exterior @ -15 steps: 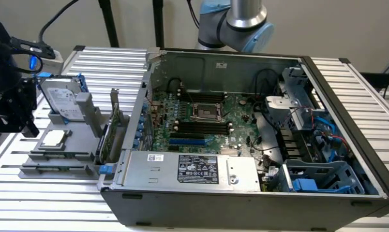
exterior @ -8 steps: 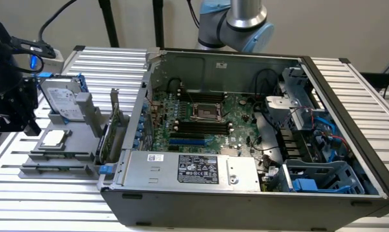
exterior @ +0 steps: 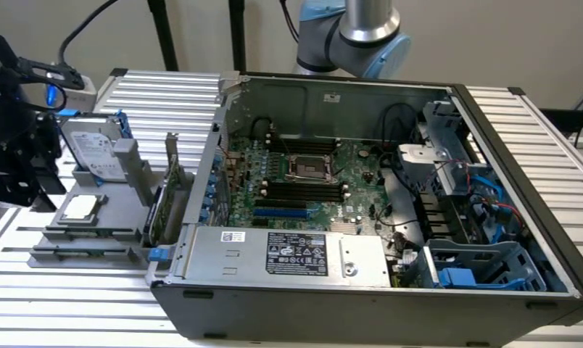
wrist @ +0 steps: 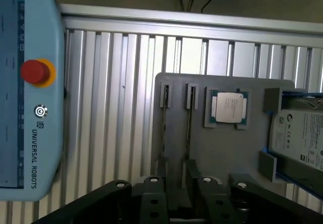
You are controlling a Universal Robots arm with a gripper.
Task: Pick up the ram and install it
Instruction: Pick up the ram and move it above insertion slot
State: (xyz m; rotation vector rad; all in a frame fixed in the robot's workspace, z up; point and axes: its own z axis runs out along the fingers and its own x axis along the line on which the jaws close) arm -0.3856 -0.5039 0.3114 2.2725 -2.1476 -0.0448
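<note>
Closest to the wrist camera, the dark gripper hangs over one end of a grey holder; whether its jaws stand wide or narrow I cannot tell. Just past them the ram stands on edge in a narrow slot of the holder, seen as a thin line running away from the gripper. A second stick like it sits in the slot just beside. Further along the holder a square silver processor chip lies flat in its recess, and beyond that a hard drive rests between blue rails. The holder sits on a ribbed aluminium worktop, where a pale blue teach pendant with a red button also lies. In the exterior view an open computer case stands to the right of the holder. A green expansion card stands upright between the two. Inside the case the silver power supply is nearest, then the motherboard with its black memory slots, and the arm rises behind the case.
</note>
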